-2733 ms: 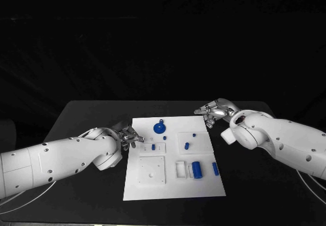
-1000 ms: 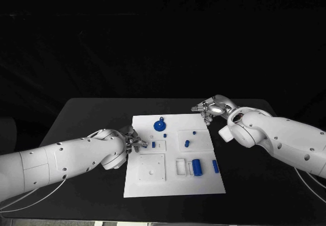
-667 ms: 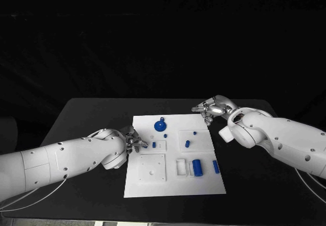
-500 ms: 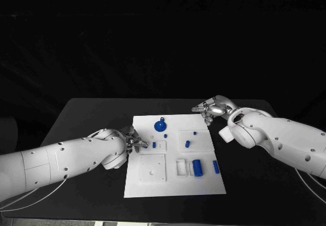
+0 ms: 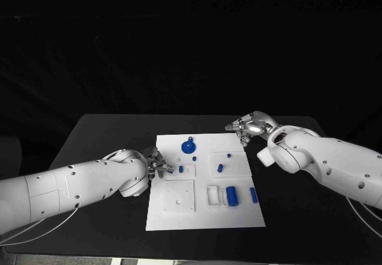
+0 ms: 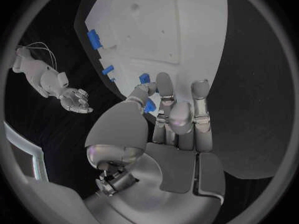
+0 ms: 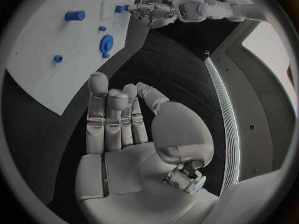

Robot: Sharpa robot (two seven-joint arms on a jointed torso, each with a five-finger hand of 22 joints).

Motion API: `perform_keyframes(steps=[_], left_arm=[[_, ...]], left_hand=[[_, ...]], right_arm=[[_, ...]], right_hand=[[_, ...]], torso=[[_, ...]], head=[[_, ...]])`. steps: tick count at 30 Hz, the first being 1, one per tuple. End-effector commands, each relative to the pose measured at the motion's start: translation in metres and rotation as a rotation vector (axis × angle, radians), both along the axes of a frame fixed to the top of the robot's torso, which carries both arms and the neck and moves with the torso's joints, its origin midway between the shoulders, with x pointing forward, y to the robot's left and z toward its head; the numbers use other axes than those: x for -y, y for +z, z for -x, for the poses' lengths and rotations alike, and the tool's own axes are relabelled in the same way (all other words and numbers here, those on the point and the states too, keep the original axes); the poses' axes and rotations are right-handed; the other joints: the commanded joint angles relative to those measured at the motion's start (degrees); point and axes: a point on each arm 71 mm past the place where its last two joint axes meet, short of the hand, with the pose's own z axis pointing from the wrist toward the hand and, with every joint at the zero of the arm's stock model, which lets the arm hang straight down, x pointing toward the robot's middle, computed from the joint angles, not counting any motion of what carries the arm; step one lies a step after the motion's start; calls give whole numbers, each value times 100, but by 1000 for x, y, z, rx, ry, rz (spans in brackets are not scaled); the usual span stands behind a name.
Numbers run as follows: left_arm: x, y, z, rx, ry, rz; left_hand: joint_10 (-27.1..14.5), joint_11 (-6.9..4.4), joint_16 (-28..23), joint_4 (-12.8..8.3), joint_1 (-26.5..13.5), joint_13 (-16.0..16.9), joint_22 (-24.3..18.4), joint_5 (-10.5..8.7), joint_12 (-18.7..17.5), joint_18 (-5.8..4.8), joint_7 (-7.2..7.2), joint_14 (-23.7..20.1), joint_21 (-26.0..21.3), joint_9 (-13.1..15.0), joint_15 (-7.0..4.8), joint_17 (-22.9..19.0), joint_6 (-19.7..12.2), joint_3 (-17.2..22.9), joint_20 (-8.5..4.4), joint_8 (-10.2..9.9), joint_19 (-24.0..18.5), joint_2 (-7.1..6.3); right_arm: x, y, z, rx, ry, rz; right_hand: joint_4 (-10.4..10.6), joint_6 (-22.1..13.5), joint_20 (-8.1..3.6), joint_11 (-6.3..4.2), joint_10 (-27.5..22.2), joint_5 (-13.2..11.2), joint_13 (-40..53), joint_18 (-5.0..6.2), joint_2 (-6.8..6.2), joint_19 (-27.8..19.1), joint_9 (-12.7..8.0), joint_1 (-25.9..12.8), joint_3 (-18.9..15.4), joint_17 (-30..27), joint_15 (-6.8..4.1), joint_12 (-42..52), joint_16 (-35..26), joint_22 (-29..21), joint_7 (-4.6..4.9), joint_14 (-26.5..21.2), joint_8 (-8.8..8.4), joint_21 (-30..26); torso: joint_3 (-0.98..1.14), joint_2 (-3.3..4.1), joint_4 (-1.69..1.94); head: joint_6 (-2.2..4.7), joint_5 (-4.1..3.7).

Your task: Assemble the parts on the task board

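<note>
The white task board (image 5: 203, 212) lies mid-table with several blue parts on it: a round gear (image 5: 187, 147) at the far end, small pegs (image 5: 194, 160) and blocks (image 5: 219, 167) in the middle, and a cylinder (image 5: 231, 195) and a bar (image 5: 253, 195) nearer me. My left hand (image 5: 157, 164) sits at the board's left edge with its fingertips over the rim. In the left wrist view, a blue bit (image 6: 149, 106) shows between the thumb and fingers of my left hand (image 6: 174, 114). I cannot tell whether it is held. My right hand (image 5: 248, 128) hovers off the far right corner; in the right wrist view it (image 7: 115, 119) holds nothing, fingers bent.
The black table (image 5: 104, 138) runs wide on both sides of the board. The right wrist view shows the board (image 7: 37, 64) with the gear (image 7: 106, 42) on it and my left hand (image 7: 146, 12) beyond. My right hand (image 6: 74, 98) shows in the left wrist view.
Both hands stay nearly where they were a second ago. The parts on the board have not moved.
</note>
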Motion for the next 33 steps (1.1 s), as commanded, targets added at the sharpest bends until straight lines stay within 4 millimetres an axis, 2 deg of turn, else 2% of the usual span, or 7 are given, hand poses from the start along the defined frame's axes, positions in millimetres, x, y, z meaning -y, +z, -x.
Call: perform_keyframes(steps=[1, 3, 8, 11, 16, 21, 33], left_arm=[[1, -7, 4, -53, -37, -24], [1, -7, 5, -57, -40, -26], [1, -7, 5, -61, -44, -27], [1, -7, 4, -57, -43, -28], [1, -6, 4, -34, -39, -28], [1, -3, 3, 6, -28, -14], [-2, 4, 5, 96, 26, 42]], left_hand=[[202, -127, 46, -56, 23, 23, 104, -36, 56, -108, -544, 10, 18, 550, -12, 17, 1357, 15, -5, 27, 28, 81], [206, -123, 54, -58, 15, 37, 106, -39, 78, -108, -547, 13, 23, 558, -10, 33, 1368, 10, -2, 31, 27, 87], [207, -116, 76, -55, -6, 66, 106, -97, 113, -107, -552, 19, 31, 582, -4, 72, 1388, -9, 4, 39, 20, 118], [206, -115, 73, -45, 5, 75, 104, -309, 119, -105, -554, 14, 35, 593, -2, 61, 1389, -39, 7, 37, 19, 155], [205, -115, 71, -62, 65, 78, 103, -355, 110, -103, -551, 16, 35, 601, -1, 57, 1381, -73, 9, 34, 17, 168], [206, -115, 69, -63, 137, 80, 103, -346, 102, -98, -549, 18, 37, 605, 0, 51, 1380, -107, 11, 33, 18, 162], [206, -126, 108, -70, 194, 107, 105, -192, 151, -85, -561, 72, 59, 616, -4, 146, 1419, -96, 10, 42, 39, 96]], right_arm=[[-2, 1, 0, 8, 23, 2], [-2, 1, 0, 7, 23, 2], [-2, 1, 0, 7, 22, 3], [-2, 1, 0, 8, 21, 2], [-2, 1, 0, 11, 18, 2], [-1, 1, 0, 13, 14, 1], [1, 1, 0, 16, 10, 2]], right_hand=[[-31, 46, -42, 7, 16, 60, 9, -3, -66, 191, -7, -20, 21, 7, 1, -30, 32, 229, -4, 14, 10, 26], [-45, 47, -42, 7, 15, 143, 10, -3, -75, 191, -7, -26, 42, 5, 1, -31, 29, 230, -2, 12, 10, 30], [-55, 48, -42, 6, 16, 162, 11, -2, -83, 190, -7, -32, 53, 7, 1, -32, 32, 229, -2, 13, 10, 28], [-55, 48, -42, 6, 16, 162, 11, -2, -83, 190, -7, -32, 53, 7, 1, -32, 32, 229, -2, 13, 10, 28], [-41, 44, -41, 8, 15, 174, 13, -2, -84, 188, -8, -70, 57, 4, 2, -33, 27, 227, -2, 11, 8, 26], [-21, 43, -41, 8, 16, 172, 14, -1, -87, 187, -8, -98, 57, 2, 2, -33, 24, 226, -3, 10, 9, 24], [0, 44, -41, 7, 18, 190, 17, -2, -101, 187, -8, -122, 70, 5, 1, -32, 28, 225, -5, 13, 9, 27]], torso=[[2, 0, 0], [2, 1, -2], [3, 0, -4], [3, 3, -6], [4, 1, -5], [4, -1, -4], [2, 2, 0]], head=[[-9, 6], [-18, 8], [-17, 9], [-16, 8], [-15, 8], [-14, 10], [1, 1]])
